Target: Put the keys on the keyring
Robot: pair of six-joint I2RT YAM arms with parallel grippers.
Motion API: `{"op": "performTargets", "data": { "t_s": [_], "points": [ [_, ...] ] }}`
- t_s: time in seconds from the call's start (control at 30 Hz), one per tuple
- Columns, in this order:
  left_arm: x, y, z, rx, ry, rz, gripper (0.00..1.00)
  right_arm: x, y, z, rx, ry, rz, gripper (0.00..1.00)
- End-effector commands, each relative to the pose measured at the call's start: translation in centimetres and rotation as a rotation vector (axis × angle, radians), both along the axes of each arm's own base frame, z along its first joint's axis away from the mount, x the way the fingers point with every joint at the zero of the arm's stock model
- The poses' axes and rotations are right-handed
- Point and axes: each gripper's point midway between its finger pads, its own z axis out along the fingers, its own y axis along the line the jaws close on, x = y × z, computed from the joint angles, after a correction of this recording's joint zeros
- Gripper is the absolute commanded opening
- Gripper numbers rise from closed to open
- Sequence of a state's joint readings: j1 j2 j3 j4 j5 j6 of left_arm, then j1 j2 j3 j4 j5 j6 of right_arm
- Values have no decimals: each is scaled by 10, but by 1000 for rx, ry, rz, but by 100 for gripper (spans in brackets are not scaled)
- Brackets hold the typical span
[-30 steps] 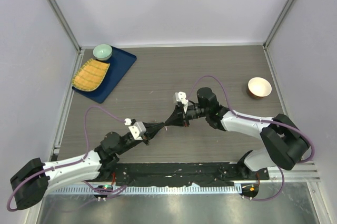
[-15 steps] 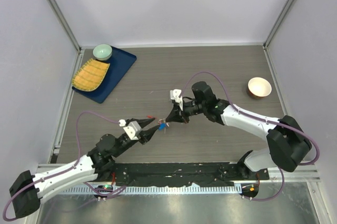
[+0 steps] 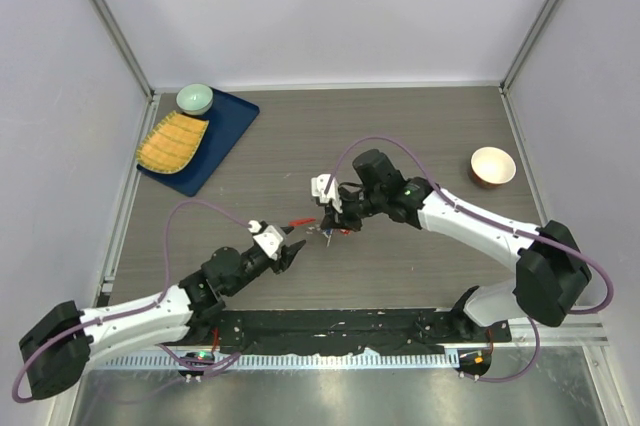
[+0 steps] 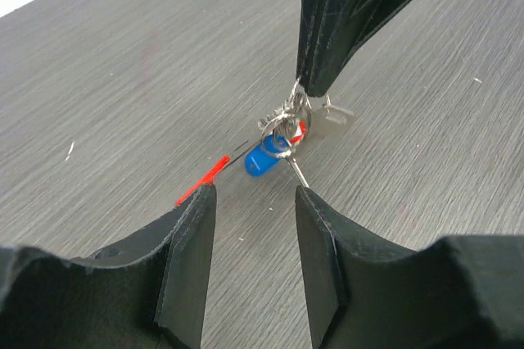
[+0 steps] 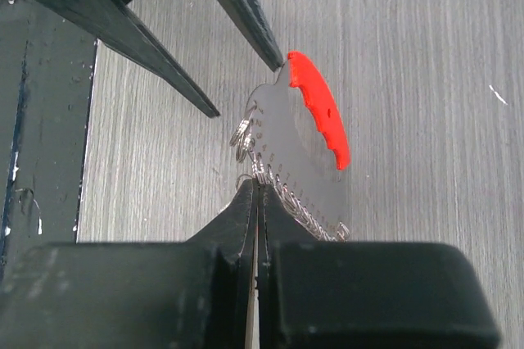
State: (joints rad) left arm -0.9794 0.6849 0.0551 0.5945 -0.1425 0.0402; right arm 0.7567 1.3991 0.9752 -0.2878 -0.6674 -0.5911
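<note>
Our right gripper point(image 5: 258, 192) pinches keyring point(image 4: 281, 129) tight, just ahead of left gripper point(image 4: 252, 195). Left one half open, empty. We should keep ring steady, go slow.

keyring point(image 3: 327, 230): you'll find it mid-table point(image 3: 400, 116), pinched at the tip of the right gripper point(image 3: 331, 223), between the two grippers.
left gripper point(image 3: 298, 243): just left of the keyring and nearer the bases; the keyring lies ahead of its parted fingers, not between them.
tag point(image 5: 321, 118): reaches from the keyring toward the left fingertips.
tray point(image 3: 228, 126): your far-left corner.
small bowl point(image 3: 194, 98): on the tray's back end.
mat point(image 3: 172, 142): on the tray, before that bowl.
second bowl point(image 3: 492, 166): far right, well apart from both grippers.
</note>
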Motion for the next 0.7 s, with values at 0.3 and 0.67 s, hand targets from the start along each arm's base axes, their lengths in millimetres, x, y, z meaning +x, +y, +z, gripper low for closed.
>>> {"op": "performTargets", "data": {
  "t_s": [0.3, 0.67],
  "points": [
    [-14, -4, 39, -206, -45, -65, 49, 32, -18, -28, -256, -192, -179, 1],
    [-17, 12, 33, -228, -75, -35, 52, -1, 0, -29, -205, -171, -6, 1]
  ]
}}
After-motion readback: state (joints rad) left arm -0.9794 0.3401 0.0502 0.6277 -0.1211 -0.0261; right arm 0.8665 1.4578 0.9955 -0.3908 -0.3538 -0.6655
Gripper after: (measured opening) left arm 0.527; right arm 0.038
